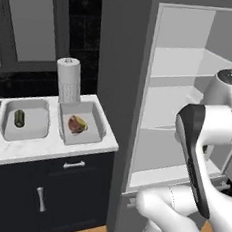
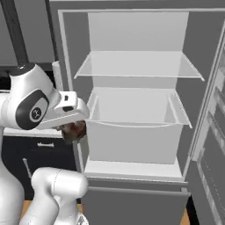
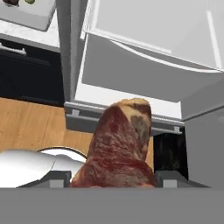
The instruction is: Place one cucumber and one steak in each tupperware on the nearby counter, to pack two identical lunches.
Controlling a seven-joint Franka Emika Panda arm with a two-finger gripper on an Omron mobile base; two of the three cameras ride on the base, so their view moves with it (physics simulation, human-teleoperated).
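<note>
Your gripper (image 3: 113, 180) was clamped on the steak (image 3: 119, 148), carried in front of the open fridge (image 2: 136, 110). The slab probably was soft, slick and moderately heavy; you held its thick end.

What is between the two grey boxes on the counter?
In the left base view, just bare white counter separates the left tupperware from the right tupperware; the paper towel roll stands behind the gap.

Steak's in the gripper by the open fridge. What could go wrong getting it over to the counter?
1. The steak sticks far out past the gripper, so it may slip or catch the fridge frame on the swing.
2. The right tupperware already holds a steak and cucumber; only the left tupperware, with just a cucumber, needs one.
</note>
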